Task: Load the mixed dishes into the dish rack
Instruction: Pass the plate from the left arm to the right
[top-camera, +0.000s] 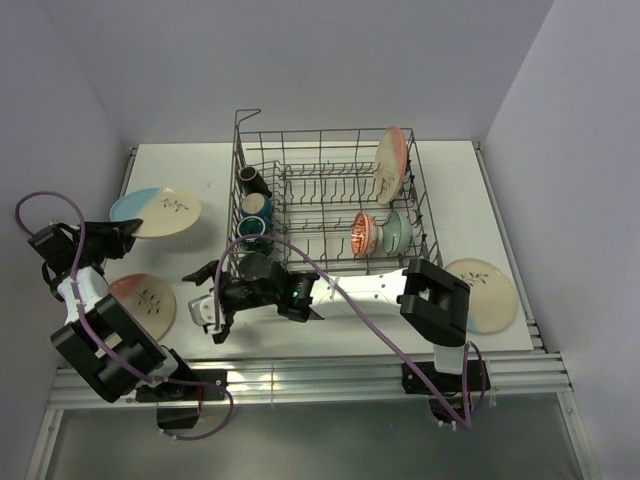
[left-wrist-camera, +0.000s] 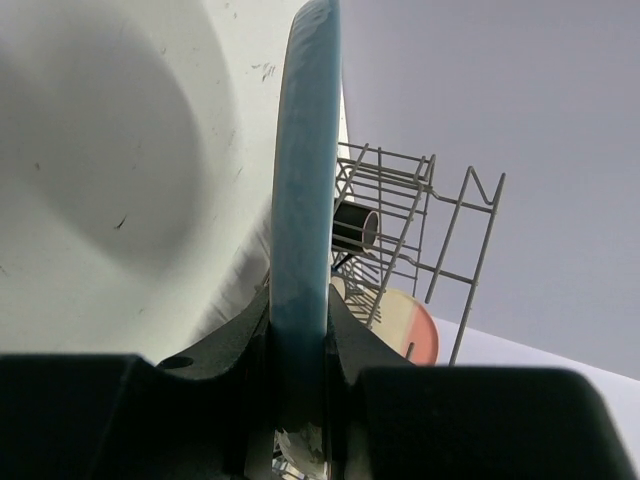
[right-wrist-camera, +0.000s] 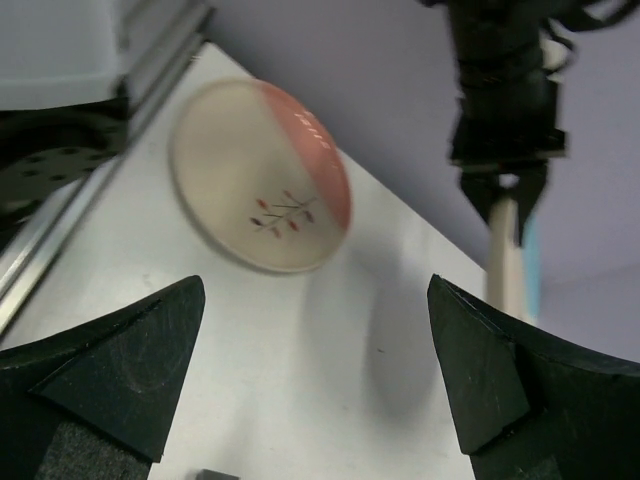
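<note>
My left gripper is shut on the rim of a light blue and cream plate, which is lifted over the table's left side. It shows edge-on between the fingers. A pink and cream plate lies flat near the front left, also seen in the right wrist view. My right gripper hovers open just right of it, nothing between its fingers. The dish rack holds an upright pink plate, an orange-red bowl, a pale green bowl and three mugs.
Another cream plate with a blue part lies at the table's right front. The right arm stretches across the front of the rack. Walls close in the table on three sides. The left arm's wrist hangs beyond the right gripper.
</note>
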